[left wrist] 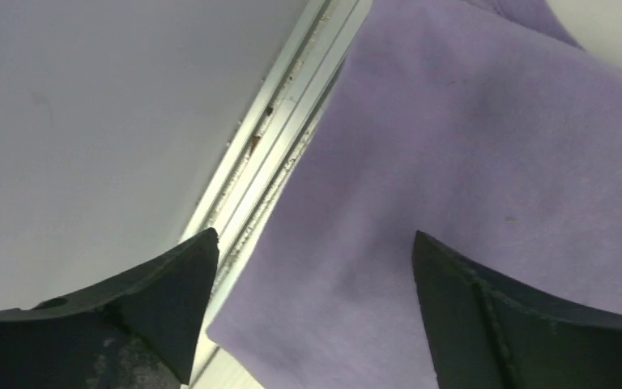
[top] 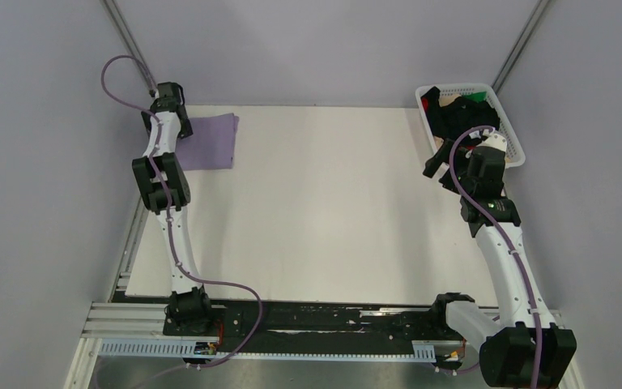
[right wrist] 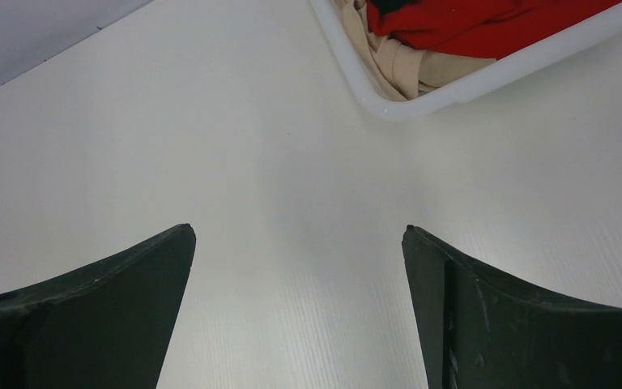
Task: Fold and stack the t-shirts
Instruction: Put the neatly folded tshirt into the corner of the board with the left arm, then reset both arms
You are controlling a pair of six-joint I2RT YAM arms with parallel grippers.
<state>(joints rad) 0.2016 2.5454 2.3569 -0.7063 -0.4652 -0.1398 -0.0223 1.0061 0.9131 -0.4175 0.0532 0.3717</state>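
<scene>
A: Left pincer (left wrist: pixel 314 237)?
B: Jaws spread wide, nothing gripped. The folded lavender t-shirt (left wrist: pixel 470 162) lies flat right beneath it. The shirt's near corner sits by one finger, along the metal rail (left wrist: pixel 267 162) at the table edge.
A: Right pincer (right wrist: pixel 297 230)?
B: Wide as well, empty, hanging over bare table (right wrist: pixel 235 138). The white basket (right wrist: pixel 453 87) is just ahead, off to one side. A red t-shirt (right wrist: pixel 486 24) and a beige t-shirt (right wrist: pixel 389 69) are bunched inside it. The lavender one is well apart from this pincer, on the other side.

left arm (top: pixel 172 239) stretched forward | left tool (left wrist: pixel 314 243) jaws apart | right arm (top: pixel 509 251) stretched forward | right tool (right wrist: pixel 298 235) jaws wide apart
</scene>
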